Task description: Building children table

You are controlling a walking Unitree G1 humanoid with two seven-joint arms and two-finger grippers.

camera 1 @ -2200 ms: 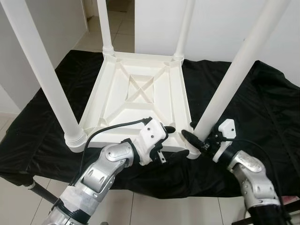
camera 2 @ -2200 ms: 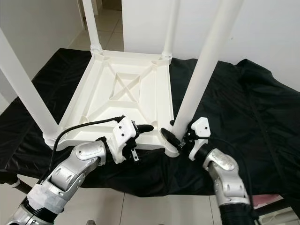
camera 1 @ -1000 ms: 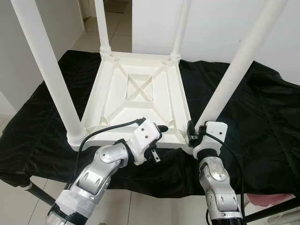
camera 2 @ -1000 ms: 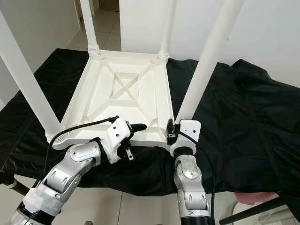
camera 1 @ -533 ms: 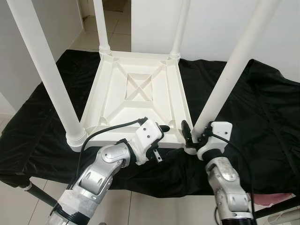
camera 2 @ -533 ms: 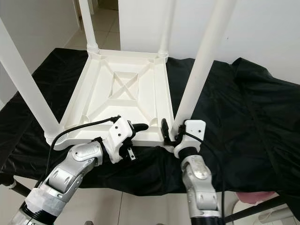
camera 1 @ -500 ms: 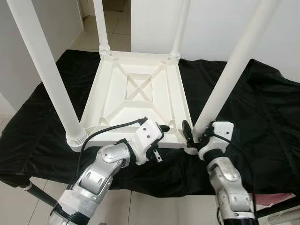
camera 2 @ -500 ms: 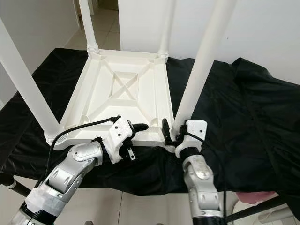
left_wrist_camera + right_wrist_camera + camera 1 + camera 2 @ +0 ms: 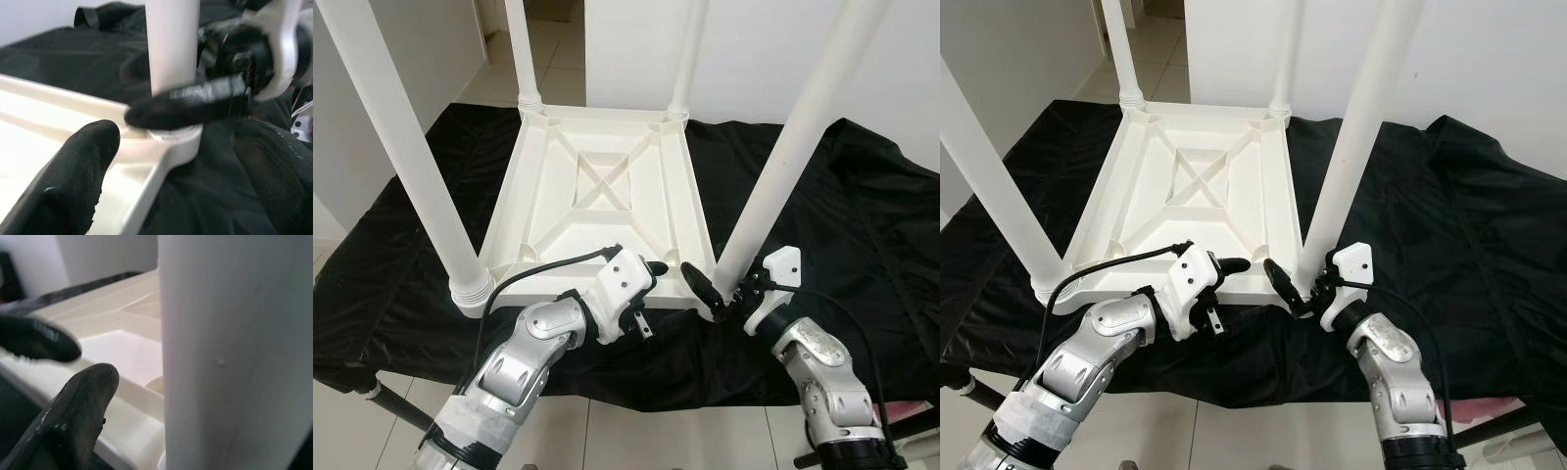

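Left eye view: upturned white children's table (image 9: 607,206) lies on black cloth (image 9: 862,235); right gripper (image 9: 720,294) spread around its near-right leg (image 9: 783,157), apparently touching; left gripper (image 9: 651,279) released beside the near rim.

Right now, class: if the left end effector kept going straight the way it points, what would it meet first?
Probably the right end effector's finger, which crosses in front of the near-right table leg; the leg's base comes just behind it, though depth is unclear.
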